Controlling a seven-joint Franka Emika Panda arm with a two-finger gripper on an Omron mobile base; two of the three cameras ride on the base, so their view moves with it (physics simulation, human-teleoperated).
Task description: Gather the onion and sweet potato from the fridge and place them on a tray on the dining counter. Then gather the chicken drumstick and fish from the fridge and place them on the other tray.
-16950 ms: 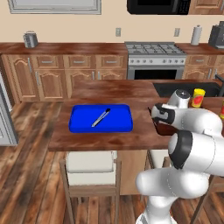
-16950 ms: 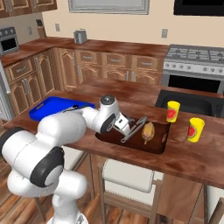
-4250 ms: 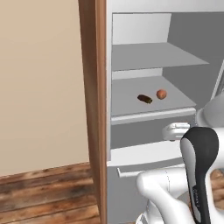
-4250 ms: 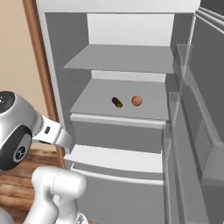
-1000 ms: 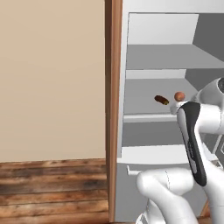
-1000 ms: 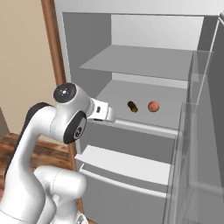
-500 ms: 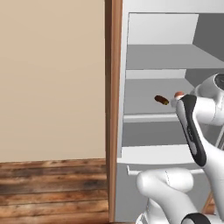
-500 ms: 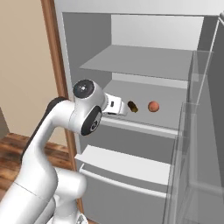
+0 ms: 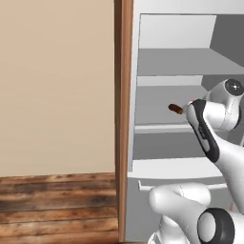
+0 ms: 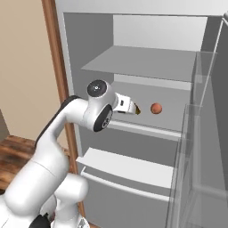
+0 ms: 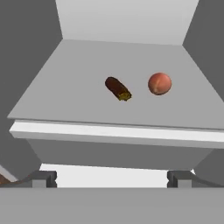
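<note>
Before fridge (image 10: 89,44) shelf, claw (image 11: 112,178) spread empty, nearer sweet potato (image 11: 117,88), onion (image 11: 159,83) than before.

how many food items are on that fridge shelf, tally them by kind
onion: 1
sweet potato: 1
total: 2, both lying apart on the same grey shelf of the fridge

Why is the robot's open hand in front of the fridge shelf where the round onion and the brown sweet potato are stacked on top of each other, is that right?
Not quite. The onion and sweet potato are not stacked. The hand view shows them lying side by side on the fridge shelf, apart. The rest is right: the open gripper sits in front of that shelf.
</note>
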